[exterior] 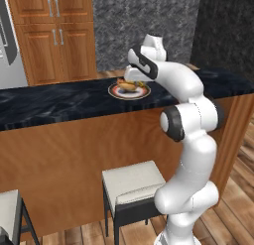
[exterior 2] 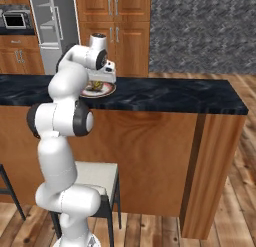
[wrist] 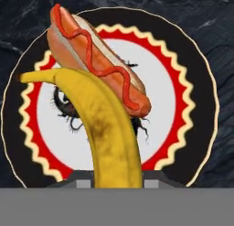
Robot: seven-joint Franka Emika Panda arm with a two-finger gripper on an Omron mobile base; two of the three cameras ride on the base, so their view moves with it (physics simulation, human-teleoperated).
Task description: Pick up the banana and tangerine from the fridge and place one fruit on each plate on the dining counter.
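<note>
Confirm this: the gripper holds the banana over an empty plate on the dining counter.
Not empty. In the hand view the plate already carries a hot dog with ketchup. The rest stands: the gripper holds the banana over it, on the dining counter.

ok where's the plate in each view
Left base view: plate on the counter, upper middle, just below the arm's hand.
Right base view: plate on the counter's left part, partly behind the arm.
Hand view: plate spans most of the picture, under the banana.
Shared landmark: the hot dog on the plate.
</note>
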